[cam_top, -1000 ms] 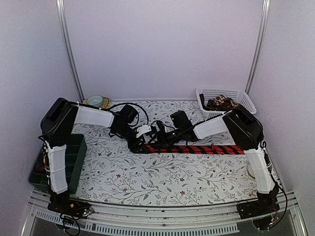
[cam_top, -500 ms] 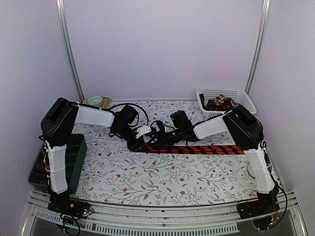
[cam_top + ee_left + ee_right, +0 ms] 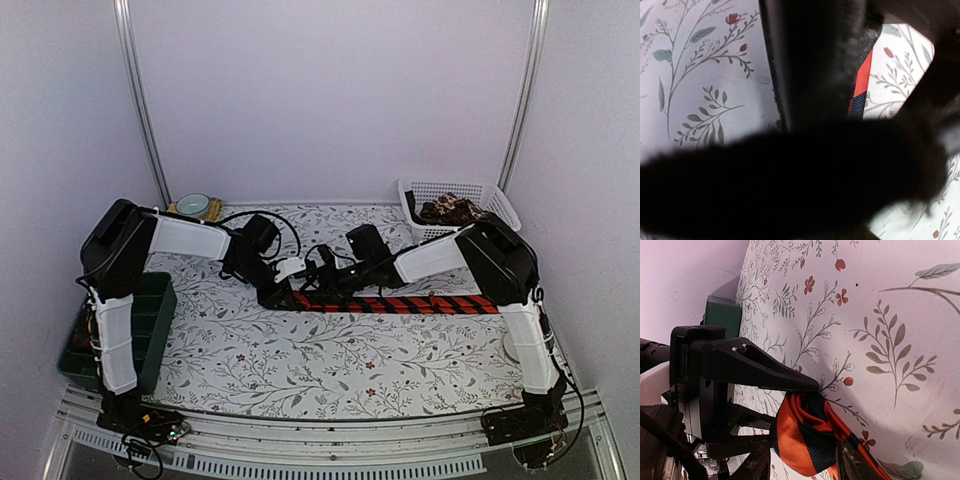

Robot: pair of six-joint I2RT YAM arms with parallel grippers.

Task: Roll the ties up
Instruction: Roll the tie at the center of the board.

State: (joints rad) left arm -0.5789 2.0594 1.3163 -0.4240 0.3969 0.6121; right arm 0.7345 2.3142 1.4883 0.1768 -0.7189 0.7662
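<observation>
Left fingers [image 3: 765,375] closer than before, beside the tie; right fingers around glossy tie coil [image 3: 800,435] (red-striped spiral).

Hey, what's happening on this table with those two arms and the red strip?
Two robot arms are rolling up a red striped tie, which lies flat across the flowered table. At its left end there is a small coil. The right gripper has that coil between its fingers, while the left gripper is right beside it. Most of the tie is not yet rolled.
</observation>
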